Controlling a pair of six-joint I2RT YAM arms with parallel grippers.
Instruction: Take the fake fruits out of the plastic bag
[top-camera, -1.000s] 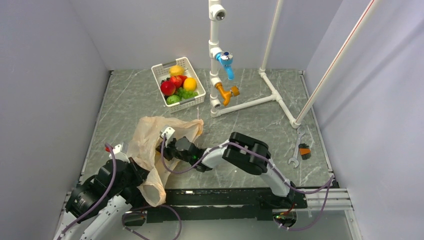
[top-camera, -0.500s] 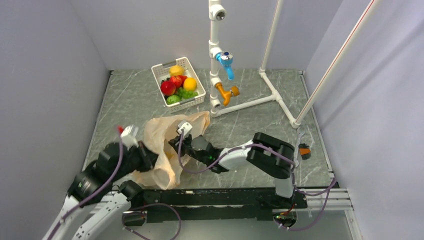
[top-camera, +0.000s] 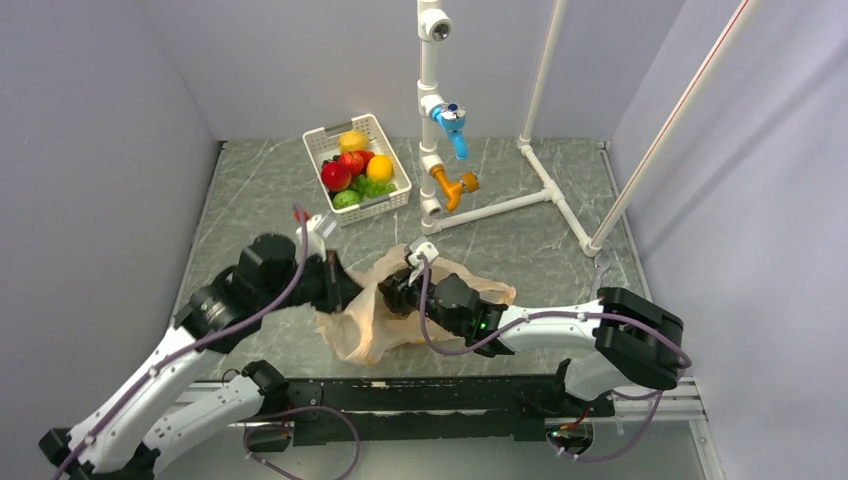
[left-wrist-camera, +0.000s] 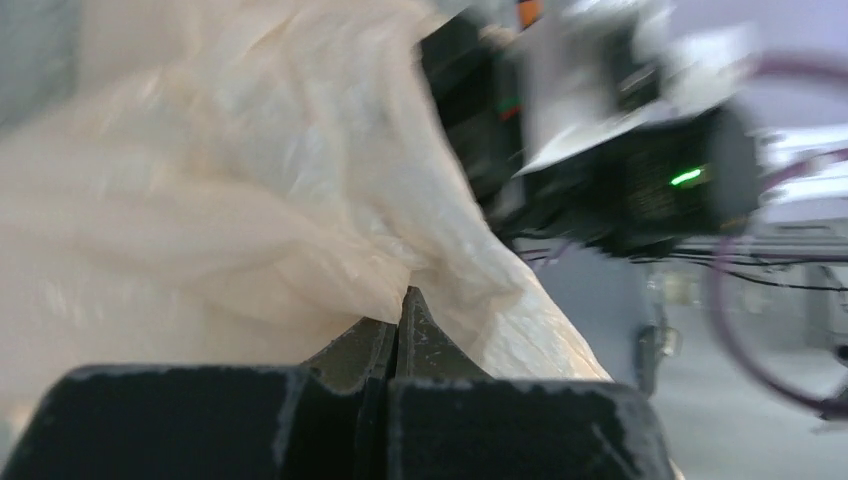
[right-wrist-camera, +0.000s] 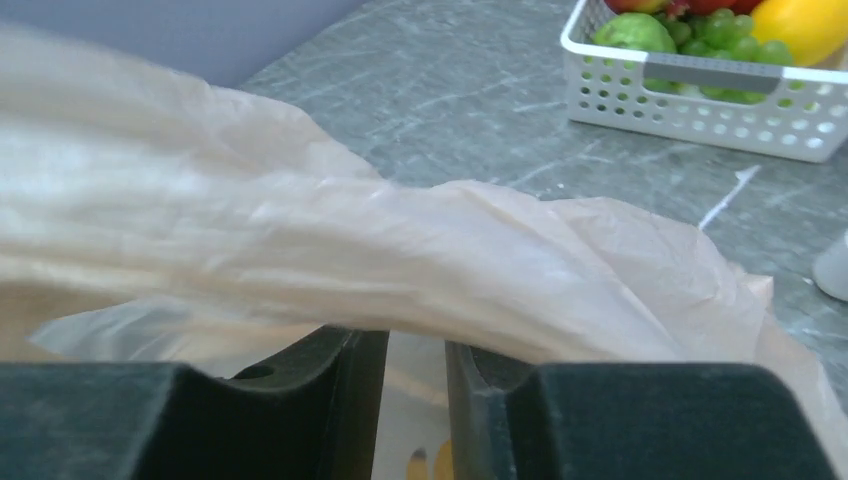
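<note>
At mid-table, left jaws pinch fully shut on plastic bag (left-wrist-camera: 250, 200).

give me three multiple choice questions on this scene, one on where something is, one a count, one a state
1. Where does the white basket stand?
A. at the near edge, in the middle
B. in the far right corner
C. at the far left of the table, near the white pipe stand

2. How many coloured valves are on that pipe stand?
A. one
B. two
C. four

3. How is the left tool?
A. shut on a fold of the plastic bag
B. wide open above the bag
C. shut on a metal spoon

Answers:
1 C, the top view shows it at the back left, close to the stand.
2 B, there is one blue valve and one orange valve.
3 A, the left wrist view shows it closed with bag film pinched in it.
</note>
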